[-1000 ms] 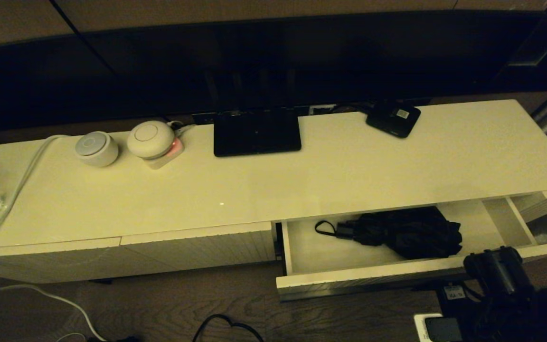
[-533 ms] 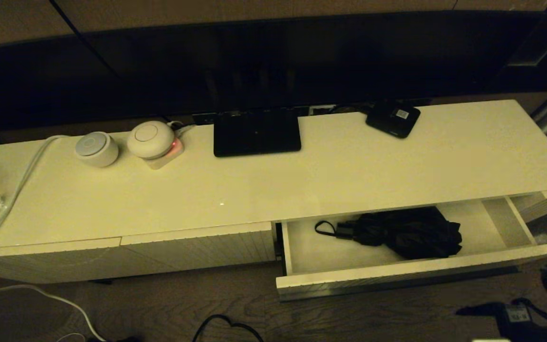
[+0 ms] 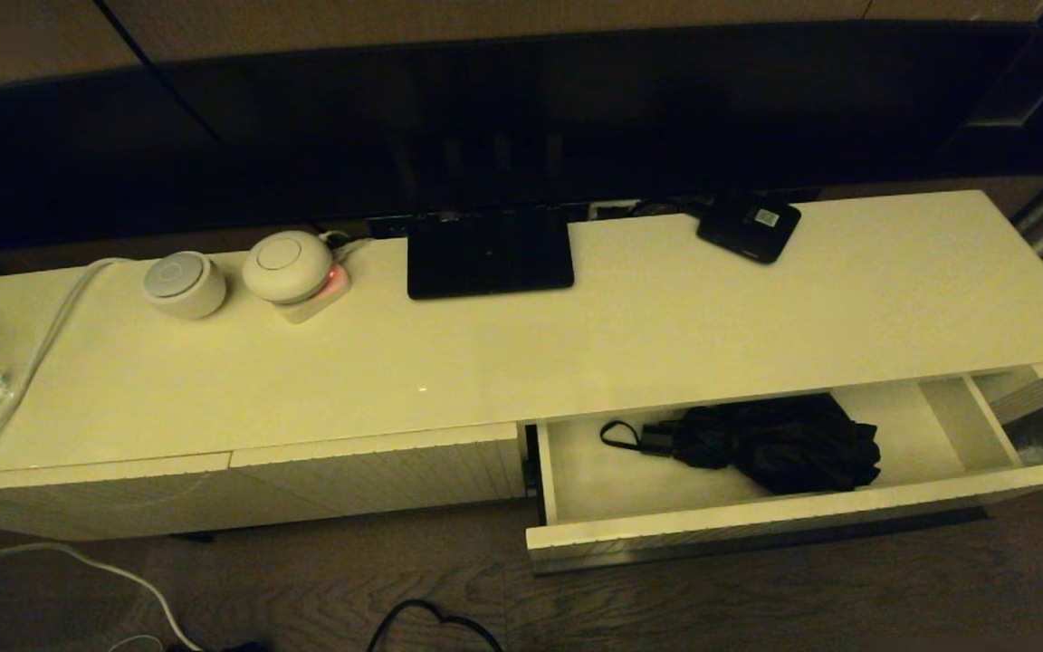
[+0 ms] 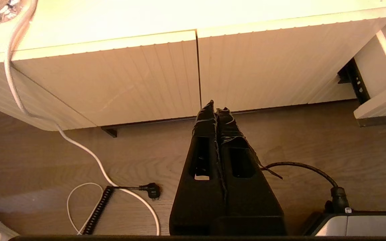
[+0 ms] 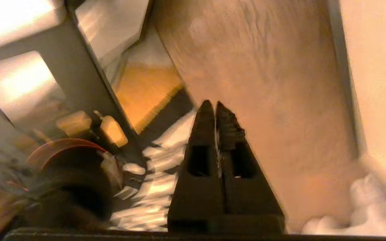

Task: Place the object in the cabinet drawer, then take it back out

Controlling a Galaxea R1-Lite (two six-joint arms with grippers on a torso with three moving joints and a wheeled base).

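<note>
Grippers hang low over the floor with nothing in them, the left gripper [image 4: 215,109] pressed together before the ribbed cabinet fronts [image 4: 139,77] and the right gripper [image 5: 212,106] likewise closed, while farther off the black umbrella [image 3: 761,444] lies inside the pulled-out cabinet drawer [image 3: 757,525].

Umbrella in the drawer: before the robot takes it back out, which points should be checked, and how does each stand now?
1. Drawer pulled open: ok.
2. Umbrella lies inside, uncovered: ok.
3. Wrist loop lies free on the drawer floor: ok.
4. Right claw open for a grasp: not ok, shut and empty.
5. Right claw above the drawer: not ok, absent from the head view.
6. Left claw clear of the drawer: ok, shut before the closed fronts.
</note>
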